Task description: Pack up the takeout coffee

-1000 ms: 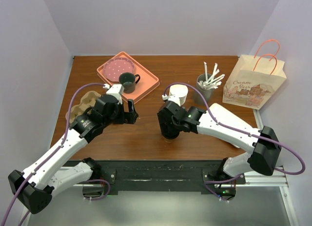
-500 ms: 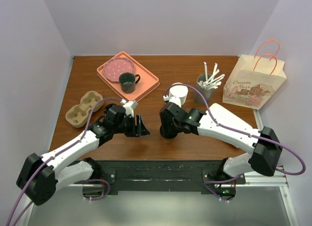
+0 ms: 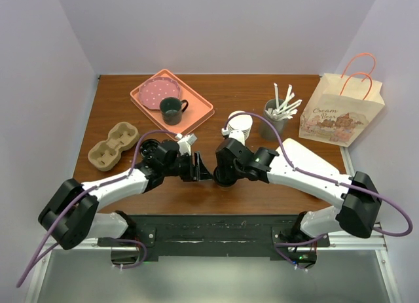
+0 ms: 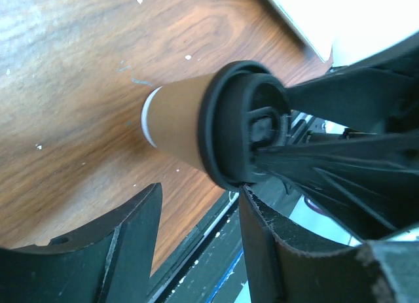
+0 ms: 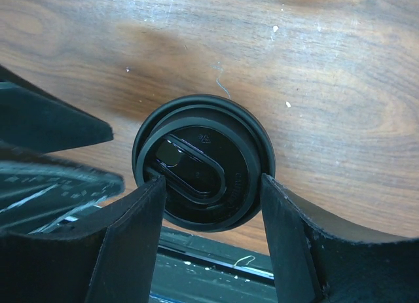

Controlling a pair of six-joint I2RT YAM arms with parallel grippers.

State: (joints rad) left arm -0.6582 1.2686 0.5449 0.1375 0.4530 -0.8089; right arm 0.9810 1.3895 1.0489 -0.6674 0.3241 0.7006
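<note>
The takeout coffee, a kraft-brown cup with a black sip lid, stands upright near the table's front edge. My right gripper comes down on it from above. Its two fingers press the lid's rim on opposite sides, so it is shut on the cup. In the top view the right gripper hides nearly all of the cup. My left gripper reaches in level from the left. In the left wrist view the left gripper has a bare gap between its fingers. One fingertip is at the lid's edge.
A cardboard cup carrier lies at the left. A pink tray at the back holds a pink plate and a dark green mug. Stacked white cups, a stirrer holder and a paper bag stand to the right.
My left arm has swung right from near the carrier to beside the cup, its jaws narrowing. My right gripper's fingers have closed in on the lid.
</note>
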